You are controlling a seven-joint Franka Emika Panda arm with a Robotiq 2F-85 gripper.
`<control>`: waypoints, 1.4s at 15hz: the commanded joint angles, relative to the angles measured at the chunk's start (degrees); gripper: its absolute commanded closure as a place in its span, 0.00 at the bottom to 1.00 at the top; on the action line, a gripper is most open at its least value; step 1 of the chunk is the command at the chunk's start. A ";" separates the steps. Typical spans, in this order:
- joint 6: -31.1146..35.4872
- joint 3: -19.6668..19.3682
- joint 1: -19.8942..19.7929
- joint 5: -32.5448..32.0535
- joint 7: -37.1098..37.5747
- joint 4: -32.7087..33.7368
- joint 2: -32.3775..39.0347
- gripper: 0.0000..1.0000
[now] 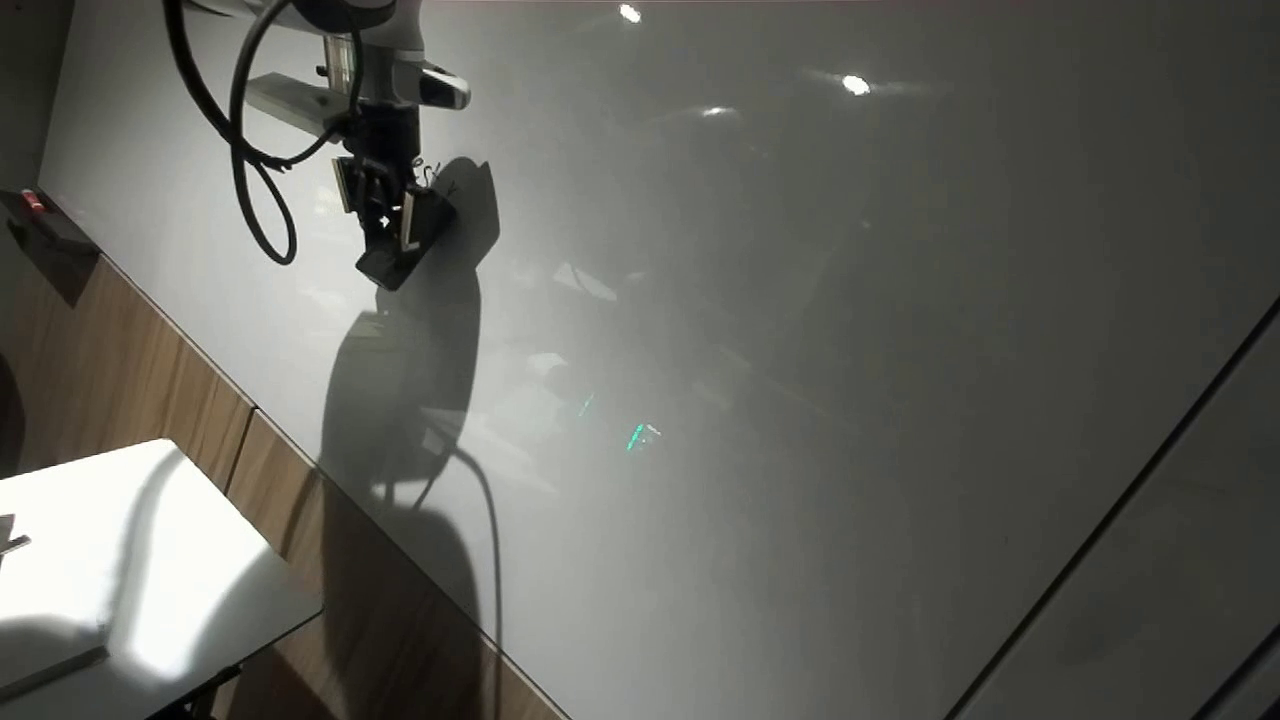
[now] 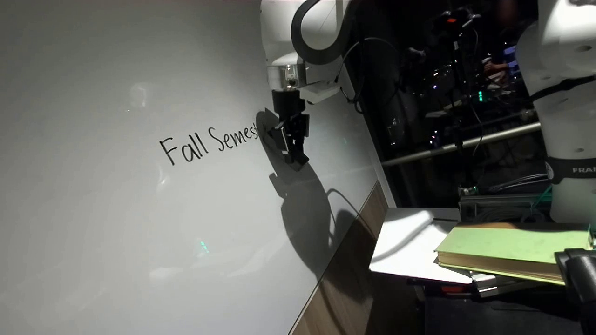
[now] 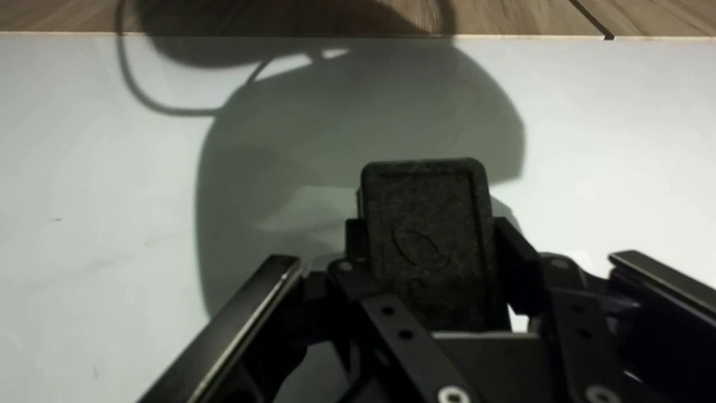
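My gripper [image 3: 432,252] is shut on a dark block like a whiteboard eraser [image 3: 428,207], with one finger on each side of it. In both exterior views, the gripper [image 1: 385,205] [image 2: 292,137] hangs down in front of the large whiteboard [image 1: 800,420] [image 2: 116,232]. The eraser's lower end [image 1: 385,268] [image 2: 298,161] sticks out below the fingers, tilted. It is very near the board; I cannot tell if it touches. Black handwriting [image 2: 207,144] reading "Fall Semest" runs up to the gripper, which hides anything behind it. A few strokes [image 1: 428,175] show beside the gripper in an exterior view.
A wooden panel [image 1: 190,350] runs below the whiteboard. A white table [image 1: 210,540] [image 2: 400,237] stands in front, with a thick green book [image 2: 512,242] near it. A black cable [image 1: 240,150] loops beside the arm. A white robot body [image 2: 568,139] stands behind.
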 commanded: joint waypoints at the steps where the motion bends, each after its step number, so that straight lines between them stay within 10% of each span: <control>1: -1.81 -1.50 -0.99 -0.07 -1.64 5.17 0.17 0.69; 21: -3.09 3.24 2.24 -0.47 0.67 6.94 -0.64 0.69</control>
